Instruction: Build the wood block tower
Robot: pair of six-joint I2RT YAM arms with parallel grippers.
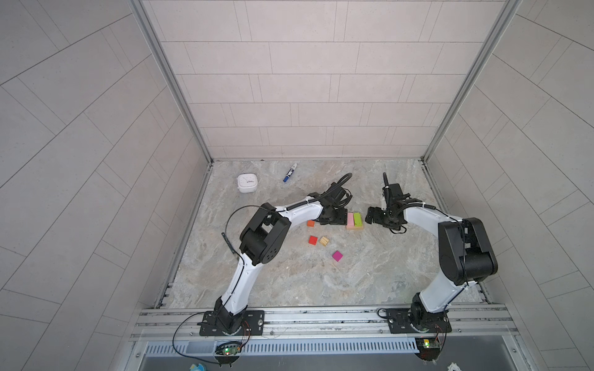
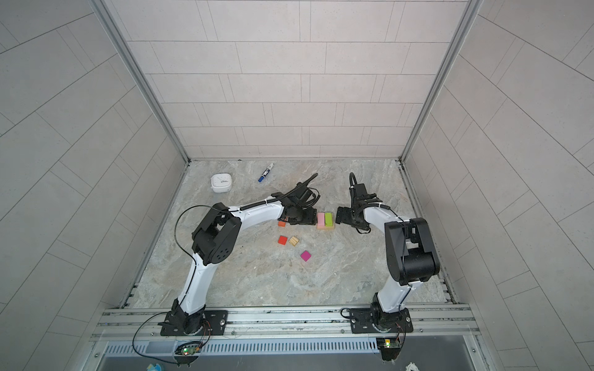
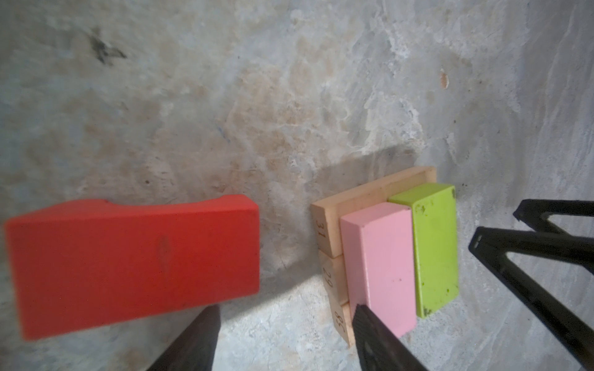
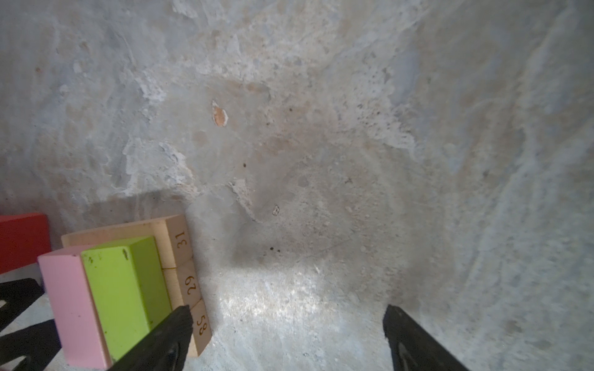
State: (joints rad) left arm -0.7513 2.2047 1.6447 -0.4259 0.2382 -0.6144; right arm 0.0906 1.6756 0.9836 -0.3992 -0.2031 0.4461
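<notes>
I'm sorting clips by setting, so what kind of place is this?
Likely a robot lab test cell, not a home: a left arm and right arm bolted to an aluminium rail, and a marble-look tabletop boxed in by tiled wall panels.

The tower stands midway on the desk; cubes lie before it, leftward; timer and marker lie by the back edge.

Counted: three tan bars; one pink bar; one lime bar; one red arch; one orange block; three cubes; one marker; one timer.
</notes>
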